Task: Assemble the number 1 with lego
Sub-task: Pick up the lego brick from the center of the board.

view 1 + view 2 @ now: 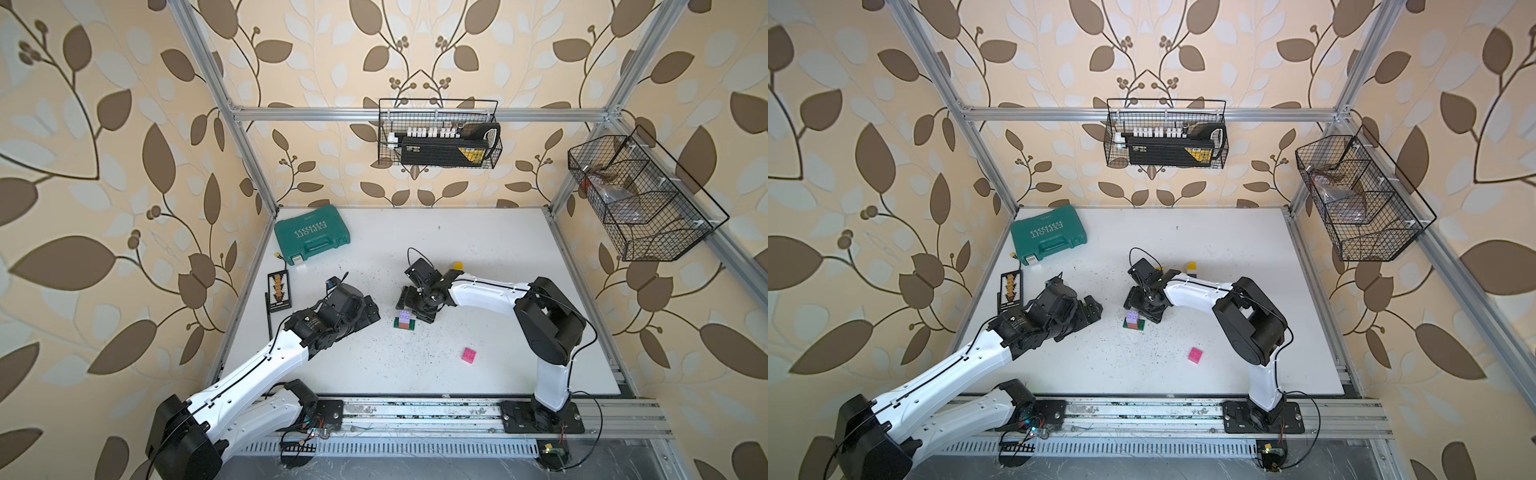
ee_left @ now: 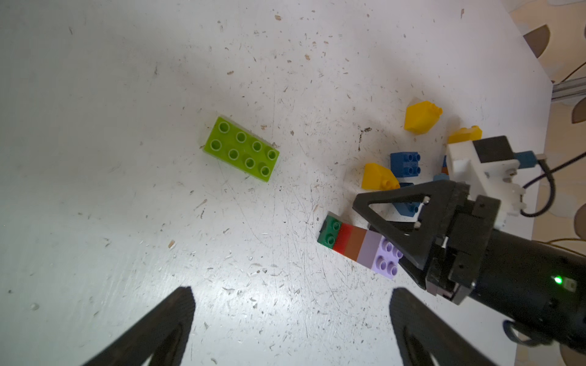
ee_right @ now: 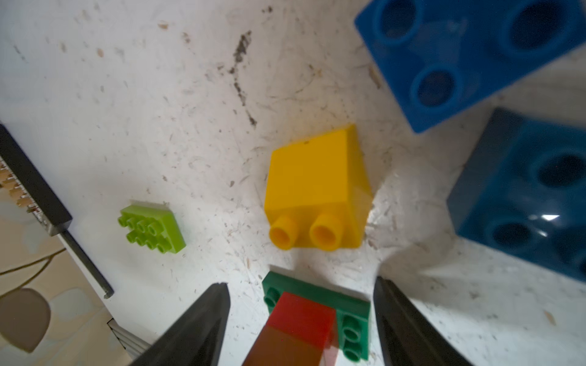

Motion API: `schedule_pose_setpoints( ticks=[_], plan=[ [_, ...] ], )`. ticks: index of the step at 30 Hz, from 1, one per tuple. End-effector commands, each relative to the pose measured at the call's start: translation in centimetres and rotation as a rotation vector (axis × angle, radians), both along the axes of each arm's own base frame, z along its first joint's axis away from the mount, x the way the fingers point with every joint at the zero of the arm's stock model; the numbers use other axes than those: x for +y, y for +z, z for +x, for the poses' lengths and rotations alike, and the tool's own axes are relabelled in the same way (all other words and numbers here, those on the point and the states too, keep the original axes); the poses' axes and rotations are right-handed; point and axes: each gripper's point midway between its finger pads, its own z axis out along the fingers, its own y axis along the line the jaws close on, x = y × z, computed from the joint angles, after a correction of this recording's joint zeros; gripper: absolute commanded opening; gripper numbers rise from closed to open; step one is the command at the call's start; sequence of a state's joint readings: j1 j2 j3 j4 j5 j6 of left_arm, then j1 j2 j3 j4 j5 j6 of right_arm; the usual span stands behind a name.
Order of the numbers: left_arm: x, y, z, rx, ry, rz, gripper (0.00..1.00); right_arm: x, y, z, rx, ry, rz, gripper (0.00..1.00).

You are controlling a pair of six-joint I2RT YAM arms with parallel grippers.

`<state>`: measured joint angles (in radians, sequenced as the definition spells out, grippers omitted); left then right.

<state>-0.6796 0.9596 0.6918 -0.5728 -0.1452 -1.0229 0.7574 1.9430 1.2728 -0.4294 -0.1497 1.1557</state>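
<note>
stacking is in hand: the brick column [image 1: 405, 321] stands mid-bench [image 1: 498, 365], right hand [image 3: 299, 283] straddling its lilac top, pinch unclear, left hand [image 2: 291, 290] spread and empty; next likely calls for a square downward press.

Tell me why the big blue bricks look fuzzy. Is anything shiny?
Right wrist view: the blue studded plastic bricks sit close to the lens and blur, the yellow sloped plastic brick looks sharper. Left wrist view: light glares off the white tabletop.
</note>
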Motion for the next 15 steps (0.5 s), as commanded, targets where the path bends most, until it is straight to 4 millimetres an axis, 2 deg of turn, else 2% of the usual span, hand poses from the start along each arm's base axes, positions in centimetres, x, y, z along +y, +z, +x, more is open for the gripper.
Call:
schedule_pose_setpoints(
  ticks=[1, 9, 12, 15],
  plan=[
    [-0.5, 0.6, 0.5, -0.020, -0.017, -0.015, 0.99, -0.1, 0.2, 1.6, -0.025, -0.014, -0.044, 0.74],
    [-0.8, 0.8, 0.8, -0.031, -0.039, -0.014, 0.99, -0.8, -0.3, 4.0, -0.045, -0.021, -0.128, 0.74],
    [-0.9, 0.9, 0.8, -0.031, -0.047, -0.016, 0.99, -1.4, 0.0, 5.1, -0.070, -0.014, -0.184, 0.74],
    [-1.0, 0.9, 0.8, -0.035, -0.051, -0.018, 0.99, -1.2, 0.4, 6.2, -0.099, 0.015, -0.208, 0.74]
  ],
)
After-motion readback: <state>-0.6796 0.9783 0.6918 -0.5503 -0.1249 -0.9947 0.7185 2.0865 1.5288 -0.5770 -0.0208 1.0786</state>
